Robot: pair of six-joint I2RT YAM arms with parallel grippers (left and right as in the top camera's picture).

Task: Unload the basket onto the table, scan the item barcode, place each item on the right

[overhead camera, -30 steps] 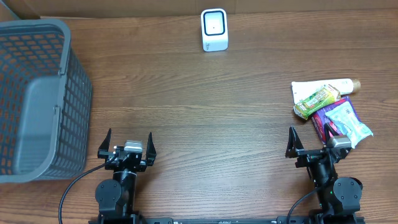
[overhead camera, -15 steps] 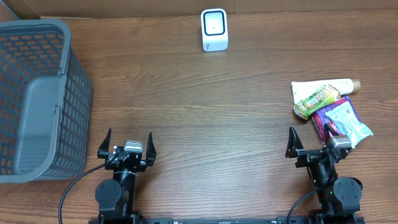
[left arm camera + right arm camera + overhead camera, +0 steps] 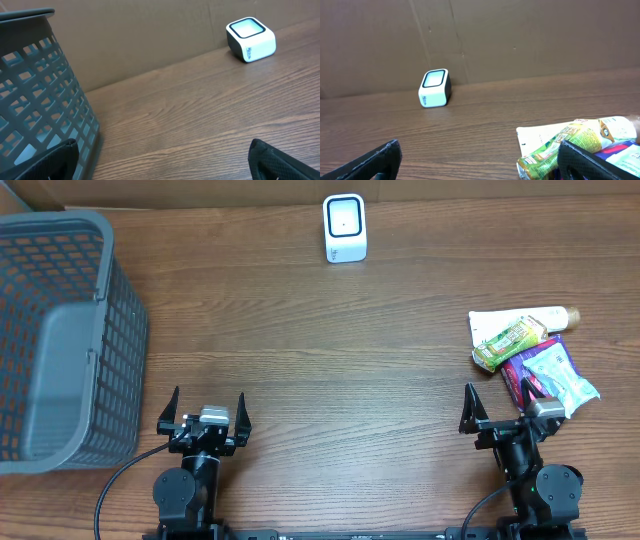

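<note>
Right jaws gape beside the packets [image 3: 530, 355]; left jaws gape well apart.

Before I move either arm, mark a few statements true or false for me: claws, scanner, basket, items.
1. The left claw and the right claw are both open and hold nothing. True.
2. The scanner sits inside the basket. False: the scanner stands on the table at its far edge, well apart from the basket.
3. The pile of items lies right beside the right claw. True.
4. A green packet lies in the basket. False: the green packet is in the pile on the right, and no packet shows in the basket.
</note>
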